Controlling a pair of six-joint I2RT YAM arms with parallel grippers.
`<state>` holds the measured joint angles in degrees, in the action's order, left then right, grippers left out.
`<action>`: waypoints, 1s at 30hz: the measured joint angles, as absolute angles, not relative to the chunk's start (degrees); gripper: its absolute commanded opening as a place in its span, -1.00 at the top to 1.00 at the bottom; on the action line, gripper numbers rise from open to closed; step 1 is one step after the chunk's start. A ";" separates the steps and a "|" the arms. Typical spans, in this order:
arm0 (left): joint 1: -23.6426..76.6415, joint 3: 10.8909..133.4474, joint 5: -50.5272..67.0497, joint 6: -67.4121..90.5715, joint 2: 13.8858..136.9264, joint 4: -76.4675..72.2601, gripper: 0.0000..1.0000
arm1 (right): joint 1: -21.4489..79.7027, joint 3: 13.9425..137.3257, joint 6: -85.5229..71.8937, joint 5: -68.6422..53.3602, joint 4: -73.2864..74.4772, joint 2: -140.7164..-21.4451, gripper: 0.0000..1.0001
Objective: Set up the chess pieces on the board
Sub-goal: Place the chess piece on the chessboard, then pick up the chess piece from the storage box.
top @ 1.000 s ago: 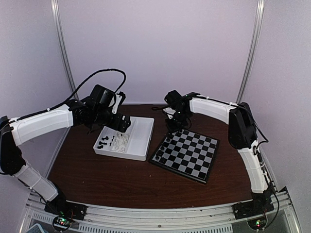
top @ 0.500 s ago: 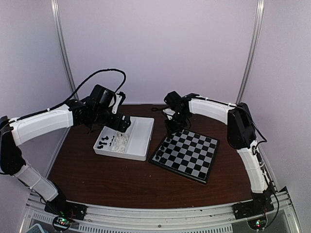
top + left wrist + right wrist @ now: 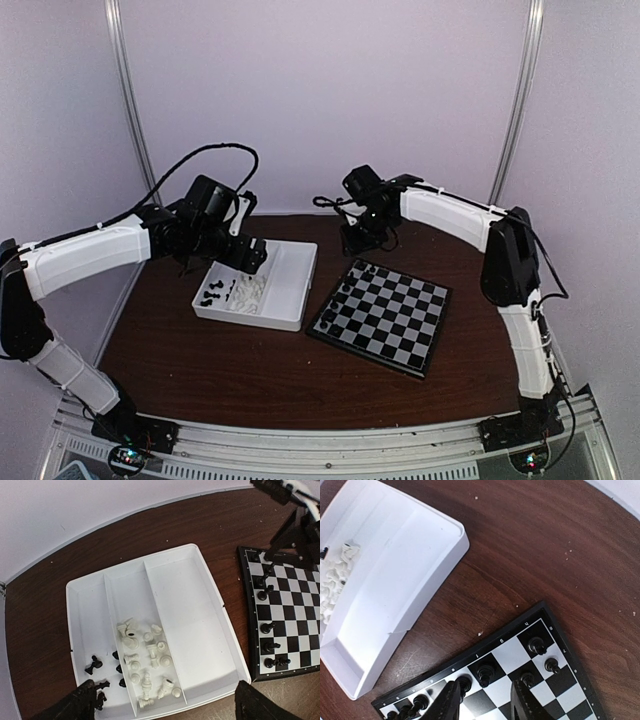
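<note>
Right pincer (image 3: 487, 690) is hovering released and empty above black chess pieces (image 3: 536, 645) lining the tray-side edge of the board (image 3: 400, 325). Left pincer (image 3: 166, 687), spread wide, is hanging over the tray (image 3: 190, 610); advise descending straight, pinching one piece only.

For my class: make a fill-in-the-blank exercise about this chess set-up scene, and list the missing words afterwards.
1. The white chess pieces lie in the ____ compartment of the tray.
2. The chessmen standing on the board are all ____.
3. The tray is divided into ____ compartments.
4. The left gripper hangs over the ____.
Missing words: middle; black; three; tray.
</note>
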<state>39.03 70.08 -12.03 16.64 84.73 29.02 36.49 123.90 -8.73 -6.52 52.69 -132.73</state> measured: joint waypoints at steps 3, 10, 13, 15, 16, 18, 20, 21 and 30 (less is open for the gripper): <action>38.72 70.50 -12.40 17.28 84.77 30.68 -0.69 | 36.49 119.85 -8.73 -6.37 50.30 -127.39 0.23; 34.28 70.85 -12.43 20.01 85.08 32.84 -0.28 | 36.49 108.42 -8.80 -6.59 41.85 -113.08 0.22; 31.44 70.85 -12.45 20.78 86.00 33.76 0.00 | 36.49 103.59 -8.97 -6.90 38.50 -108.71 0.21; 29.91 70.85 -12.27 20.78 87.15 34.59 0.10 | 36.49 100.64 -9.02 -7.29 36.49 -106.56 0.21; 29.12 70.85 -12.03 20.73 87.94 34.87 0.10 | 36.49 99.26 -9.08 -7.49 35.68 -105.69 0.20; 27.35 71.07 -11.20 20.67 90.19 35.70 0.11 | 36.49 96.55 -9.23 -7.88 33.93 -104.14 0.20; 25.65 71.79 -10.00 20.56 92.58 37.36 0.12 | 36.49 94.39 -9.34 -8.14 32.62 -102.91 0.19; 24.53 72.44 -9.32 20.49 94.04 38.24 0.14 | 36.49 93.56 -9.39 -8.19 32.14 -102.39 0.19; 21.41 79.15 -7.18 18.50 103.44 43.42 0.30 | 36.49 91.35 -9.37 -8.75 29.69 -100.49 0.19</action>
